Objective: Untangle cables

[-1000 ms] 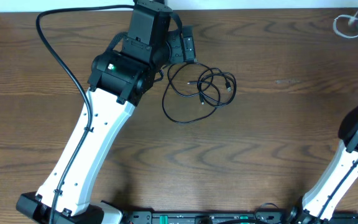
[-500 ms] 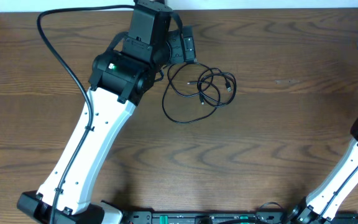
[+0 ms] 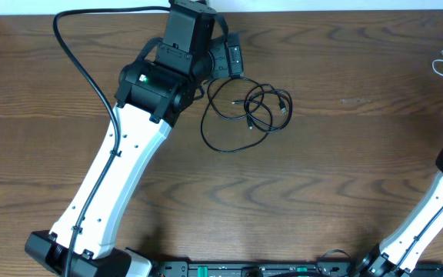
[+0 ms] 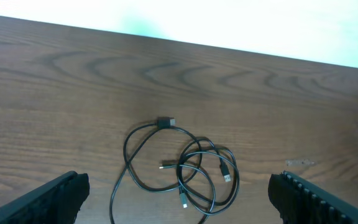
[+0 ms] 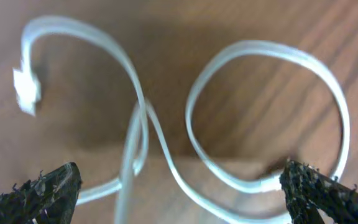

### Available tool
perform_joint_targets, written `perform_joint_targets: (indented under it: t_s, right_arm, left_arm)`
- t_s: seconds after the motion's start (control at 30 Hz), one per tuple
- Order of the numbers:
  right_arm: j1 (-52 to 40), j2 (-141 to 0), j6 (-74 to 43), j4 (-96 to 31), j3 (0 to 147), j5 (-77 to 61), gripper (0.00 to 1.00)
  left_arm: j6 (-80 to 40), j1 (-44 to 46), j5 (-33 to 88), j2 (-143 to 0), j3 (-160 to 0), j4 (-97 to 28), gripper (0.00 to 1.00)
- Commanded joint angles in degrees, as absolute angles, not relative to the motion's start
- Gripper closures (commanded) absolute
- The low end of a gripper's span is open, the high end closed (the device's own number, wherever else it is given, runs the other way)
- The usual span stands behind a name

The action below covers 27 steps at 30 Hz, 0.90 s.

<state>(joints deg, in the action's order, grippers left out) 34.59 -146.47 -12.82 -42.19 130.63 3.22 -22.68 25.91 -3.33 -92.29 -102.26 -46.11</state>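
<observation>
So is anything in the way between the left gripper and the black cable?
No, nothing visible. The left gripper has its jaws open, and only bare table lies between them and the black cable. The white cable is far off to the side.

— Pose of the left arm?
— Stretched from the near edge of the table to its far edge, with a slanted white link and a black wrist.
— And the left gripper?
— Spread wide, clamping nothing.
— The right arm?
— Rising from the table's near right corner, cut off by the overhead view.
— The right gripper?
— Parted wide too, fingertips low over the table, gripping nothing.
</observation>
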Motion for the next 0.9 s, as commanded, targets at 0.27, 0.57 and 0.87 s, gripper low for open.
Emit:
perform_joint_targets:
  t_s: [0.27,0.57,0.87]
  right_arm:
    - [34.44,-132.81,-11.94,-52.69,131.22,1.83,0.01]
    - [34.24,-129.95,-18.83,-37.71,131.2,2.0,0.01]
    - [33.98,-132.38,-11.99,-41.54,131.2,-11.4,0.01]
  left_arm:
    - [-22.22,25.78,-3.51,-92.38,-102.61,-46.22,0.03]
    - [-20.8,25.8,-3.49,-92.38,-102.61,-46.59,0.03]
    - [-19.9,25.78,-4.16,-92.38,-102.61,-46.98,0.03]
